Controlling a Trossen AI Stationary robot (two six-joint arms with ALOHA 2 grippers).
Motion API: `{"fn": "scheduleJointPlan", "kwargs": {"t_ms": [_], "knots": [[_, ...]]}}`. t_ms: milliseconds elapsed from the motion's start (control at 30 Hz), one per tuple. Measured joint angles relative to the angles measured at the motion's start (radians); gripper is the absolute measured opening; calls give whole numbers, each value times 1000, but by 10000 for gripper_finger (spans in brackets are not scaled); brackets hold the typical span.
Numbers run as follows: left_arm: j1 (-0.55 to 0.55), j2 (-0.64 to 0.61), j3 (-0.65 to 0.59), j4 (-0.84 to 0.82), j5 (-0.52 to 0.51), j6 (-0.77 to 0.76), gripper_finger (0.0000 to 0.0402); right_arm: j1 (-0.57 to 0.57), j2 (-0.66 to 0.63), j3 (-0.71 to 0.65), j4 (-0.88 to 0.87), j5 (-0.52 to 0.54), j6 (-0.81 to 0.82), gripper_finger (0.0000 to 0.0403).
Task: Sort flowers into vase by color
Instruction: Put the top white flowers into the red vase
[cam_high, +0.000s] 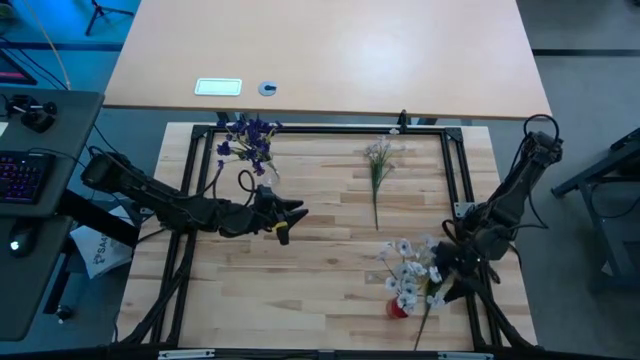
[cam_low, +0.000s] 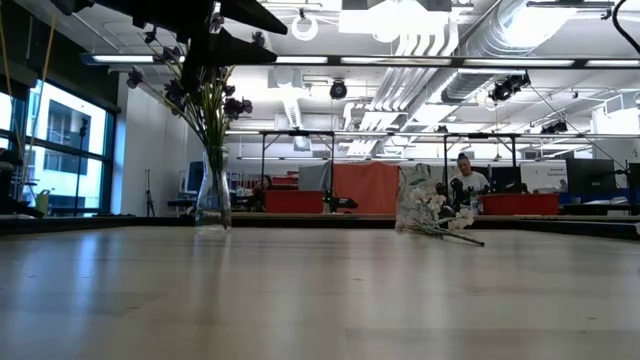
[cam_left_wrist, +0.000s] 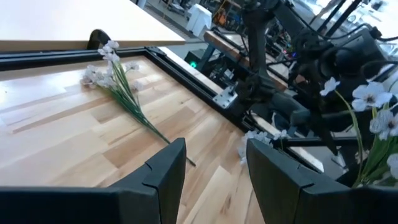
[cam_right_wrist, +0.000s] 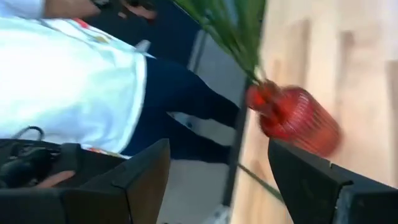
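Note:
Purple blooms (cam_high: 250, 140) stand in a clear glass vase (cam_low: 212, 195) at the far left of the table. One white spray (cam_high: 378, 165) lies flat on the table at the far middle, also seen as the white spray (cam_left_wrist: 118, 87). More white flowers (cam_high: 410, 270) stand in a red ribbed vase (cam_right_wrist: 292, 115) near the right front. My left gripper (cam_left_wrist: 214, 168) hovers open over the table's middle left, pointing toward the right side. My right gripper (cam_right_wrist: 217, 180) is open beside the red vase, just right of the white blooms, holding nothing.
A black metal frame (cam_high: 455, 170) borders the wooden work surface. A pale tabletop with a card (cam_high: 218, 87) lies beyond the far edge. A person in a white shirt (cam_right_wrist: 74, 81) shows past the table's edge in the right wrist view. Bare wood (cam_high: 330, 260) lies between the arms.

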Motion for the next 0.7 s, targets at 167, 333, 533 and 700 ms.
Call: {"fn": "scheduleJointPlan", "kwargs": {"t_ms": [167,333,533,700], "knots": [[0,0,0,-13,0,0,159,-24,-21,0,-111,134,-1,258],[0,-5,0,-16,3,-3,159,-89,-24,0,-251,252,90,247],[32,-39,0,-3,48,-55,158,-220,-23,0,-421,343,219,235],[96,-95,0,-9,84,-51,158,-435,-9,0,-454,438,296,223]]}}
